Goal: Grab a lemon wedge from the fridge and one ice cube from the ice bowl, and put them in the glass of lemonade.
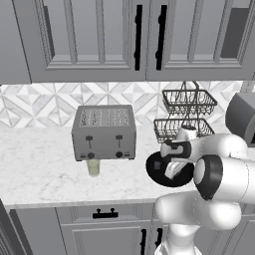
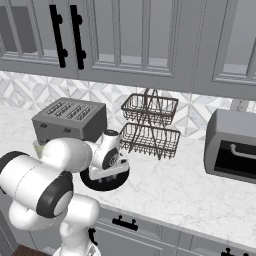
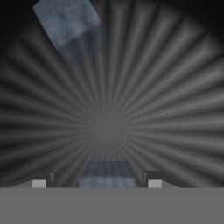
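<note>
The black ice bowl (image 1: 152, 172) (image 2: 95, 186) sits on the marble counter, right of the glass of lemonade (image 1: 93, 167). My hand reaches straight down into the bowl. In the hand view its ribbed dark inside (image 3: 144, 109) fills the frame. My gripper (image 3: 97, 181) is open, and one bluish ice cube (image 3: 107, 173) lies between the fingertips (image 3: 155, 181) with a small gap on each side. A second ice cube (image 3: 68, 26) rests at the upper left. The glass (image 2: 37, 147) peeks from behind my arm. The fridge and the lemon wedge are out of view.
A grey toaster (image 1: 103, 132) (image 2: 70, 120) stands right behind the glass. A two-tier wire basket rack (image 1: 187, 114) (image 2: 150, 125) stands behind the bowl. A grey toaster oven (image 2: 232, 145) is at the far right. Upper cabinets (image 1: 99, 35) hang overhead.
</note>
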Controlling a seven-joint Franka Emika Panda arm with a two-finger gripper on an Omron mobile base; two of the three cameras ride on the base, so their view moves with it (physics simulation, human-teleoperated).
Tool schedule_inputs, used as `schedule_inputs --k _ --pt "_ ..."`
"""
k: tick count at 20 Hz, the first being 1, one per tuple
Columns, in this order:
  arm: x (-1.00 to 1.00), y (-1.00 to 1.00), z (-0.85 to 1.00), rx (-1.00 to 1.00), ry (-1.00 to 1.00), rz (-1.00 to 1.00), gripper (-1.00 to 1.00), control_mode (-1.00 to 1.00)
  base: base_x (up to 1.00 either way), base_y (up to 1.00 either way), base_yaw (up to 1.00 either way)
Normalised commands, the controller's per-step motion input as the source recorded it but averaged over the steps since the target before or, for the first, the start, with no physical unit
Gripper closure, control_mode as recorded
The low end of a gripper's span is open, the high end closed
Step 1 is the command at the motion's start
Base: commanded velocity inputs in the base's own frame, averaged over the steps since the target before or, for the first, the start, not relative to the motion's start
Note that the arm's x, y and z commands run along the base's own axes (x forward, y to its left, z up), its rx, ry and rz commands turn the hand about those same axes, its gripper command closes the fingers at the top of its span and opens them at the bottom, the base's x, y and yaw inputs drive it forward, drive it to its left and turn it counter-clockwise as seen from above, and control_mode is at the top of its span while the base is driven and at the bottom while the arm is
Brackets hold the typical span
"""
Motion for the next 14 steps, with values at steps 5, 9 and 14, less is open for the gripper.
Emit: schedule_inputs --k 5,9,14 --pt "0.00 0.00 -0.06 0.00 0.00 0.00 -1.00 -1.00 0.00 0.00 0.00" --pt "0.00 0.00 -0.10 0.00 0.00 0.00 1.00 -1.00 0.00 0.00 0.00" --pt "0.00 0.00 -0.01 0.00 0.00 0.00 1.00 -1.00 0.00 0.00 0.00"
